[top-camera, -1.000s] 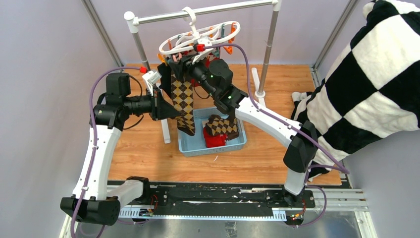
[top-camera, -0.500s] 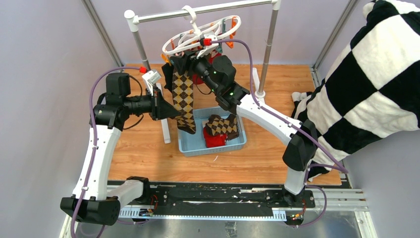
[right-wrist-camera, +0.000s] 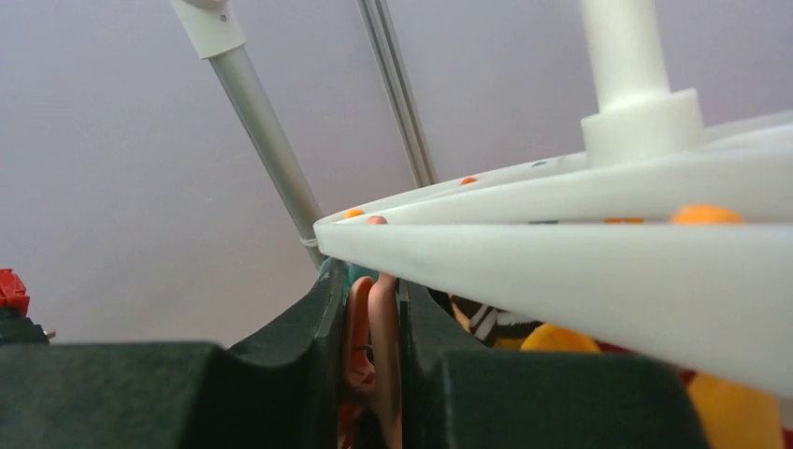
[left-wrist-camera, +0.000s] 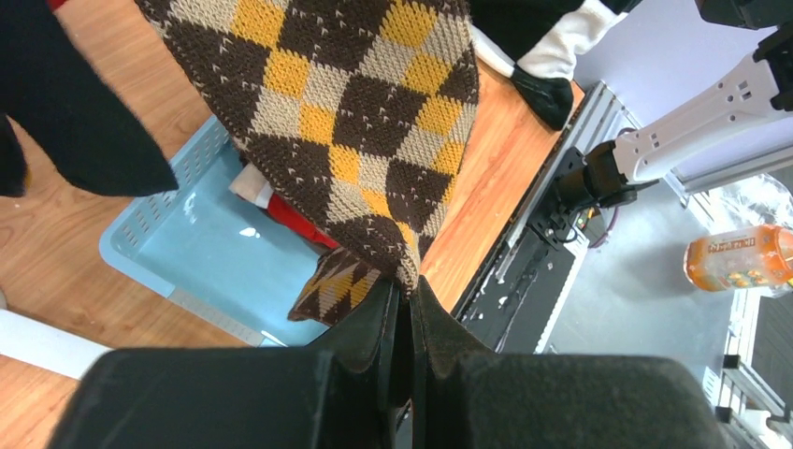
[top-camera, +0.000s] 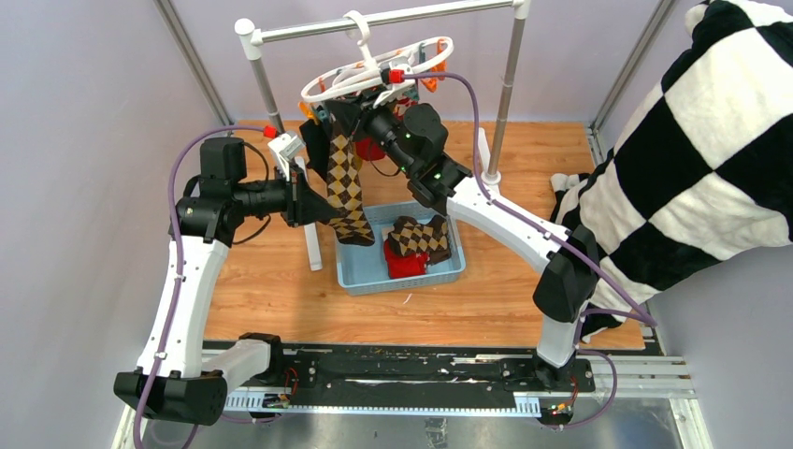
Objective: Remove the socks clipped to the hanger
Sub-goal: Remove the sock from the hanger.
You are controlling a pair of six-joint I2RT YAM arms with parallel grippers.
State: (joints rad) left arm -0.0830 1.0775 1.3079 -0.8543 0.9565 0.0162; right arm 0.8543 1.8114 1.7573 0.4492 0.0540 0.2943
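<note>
wooden tabletop, grey rail above. white hanger hooked on rail, tilted. argyle sock hangs from it, toe near blue basket (other socks lie inside). left gripper: jaws pressed together on sock's toe. right gripper: jaws squeezing pink peg under the ring.

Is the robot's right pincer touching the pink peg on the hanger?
Touching. The right wrist view shows the pink peg squeezed inside the right pincer, with no gap on either side.
</note>
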